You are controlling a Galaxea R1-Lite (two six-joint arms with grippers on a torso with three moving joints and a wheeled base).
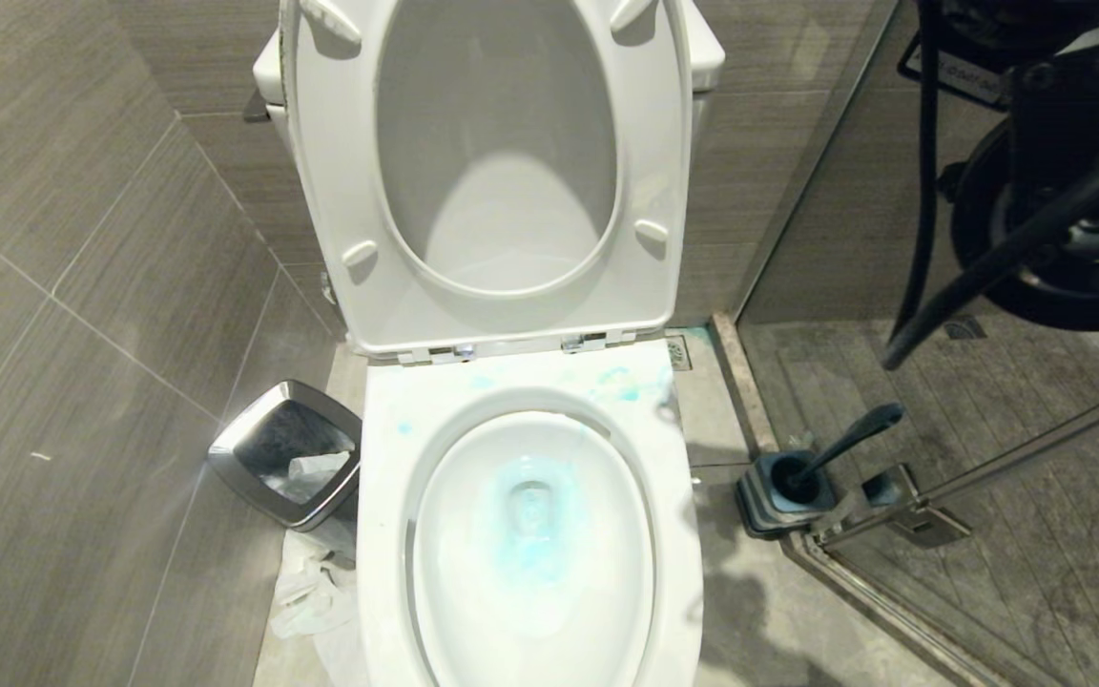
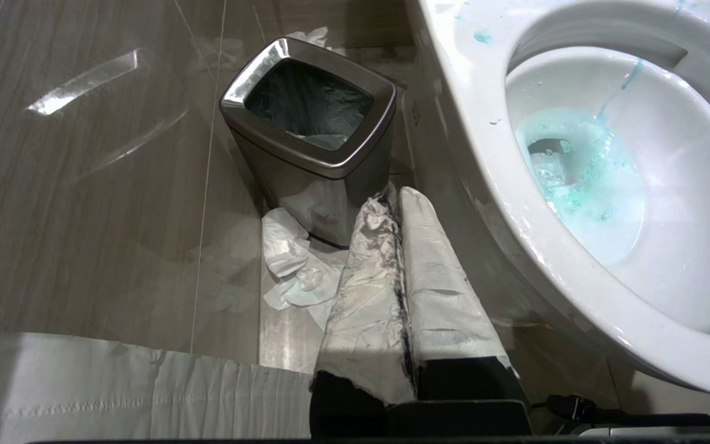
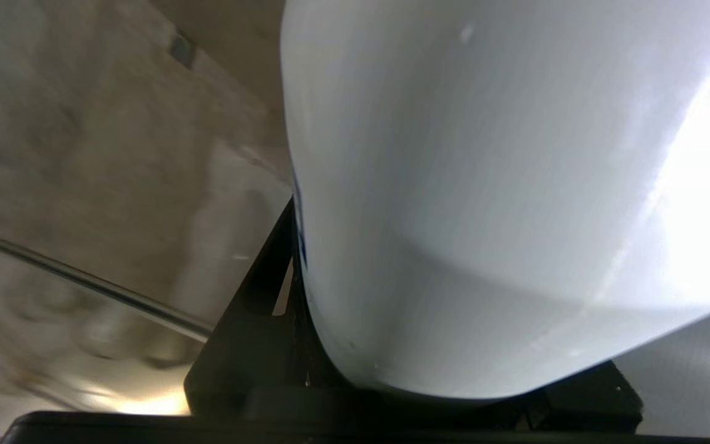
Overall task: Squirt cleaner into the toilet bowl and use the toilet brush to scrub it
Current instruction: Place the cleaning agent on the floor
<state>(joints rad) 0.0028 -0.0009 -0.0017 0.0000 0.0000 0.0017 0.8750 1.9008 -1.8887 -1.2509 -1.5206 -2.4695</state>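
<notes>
Some blue liquid (image 1: 530, 534) in toilet bowl (image 1: 387, 534).

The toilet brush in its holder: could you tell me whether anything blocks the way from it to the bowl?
Nothing visible does. The toilet brush leans in its holder on the floor beside the toilet bowl, with seat and lid raised.

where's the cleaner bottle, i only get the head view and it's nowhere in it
observer: the right wrist view has it. The right gripper is shut on the white bottle, which fills most of that picture; its cap is out of sight.
operator: ok and the left gripper, can't see that either
observer: in the left wrist view the left gripper is shut and empty, its fingers wrapped in white paper. It is low beside the toilet, pointing toward the steel bin.
</notes>
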